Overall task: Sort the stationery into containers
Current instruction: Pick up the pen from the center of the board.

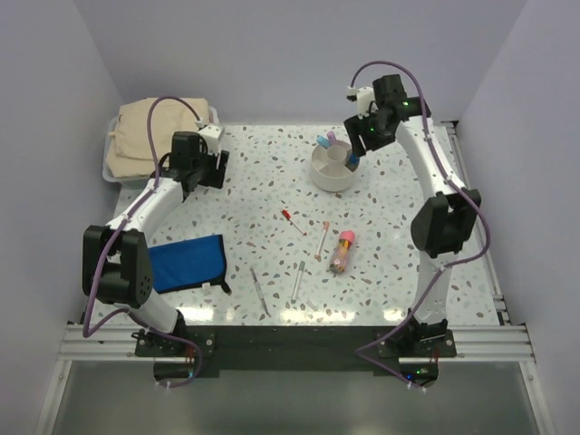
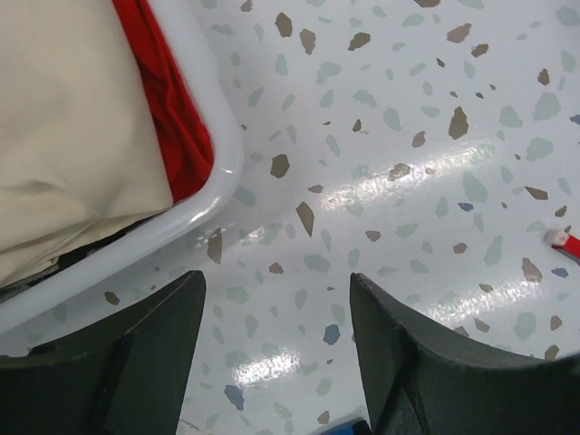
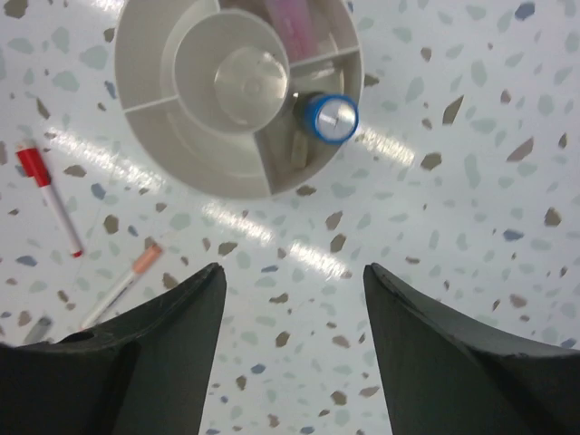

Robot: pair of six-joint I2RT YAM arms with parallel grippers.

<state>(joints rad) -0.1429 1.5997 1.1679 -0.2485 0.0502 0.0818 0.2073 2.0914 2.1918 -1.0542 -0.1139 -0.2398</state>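
Note:
The round white cup (image 1: 334, 168) holds a pink marker (image 3: 292, 23) and a blue-capped stick (image 3: 331, 118). My right gripper (image 1: 361, 138) hangs open and empty above the table just beside the cup (image 3: 136, 118). On the table lie a red-tipped pen (image 1: 292, 218), an orange-tipped pen (image 1: 323, 240), a pink-red tube (image 1: 343, 251) and two silver pens (image 1: 297, 281). My left gripper (image 1: 216, 170) is open and empty beside the white bin's corner (image 2: 208, 204).
The bin (image 1: 111, 170) at the back left holds a folded beige cloth (image 1: 159, 131) over something red (image 2: 172, 100). A flat blue pouch (image 1: 186, 263) lies near the left arm. Walls close in the table on three sides.

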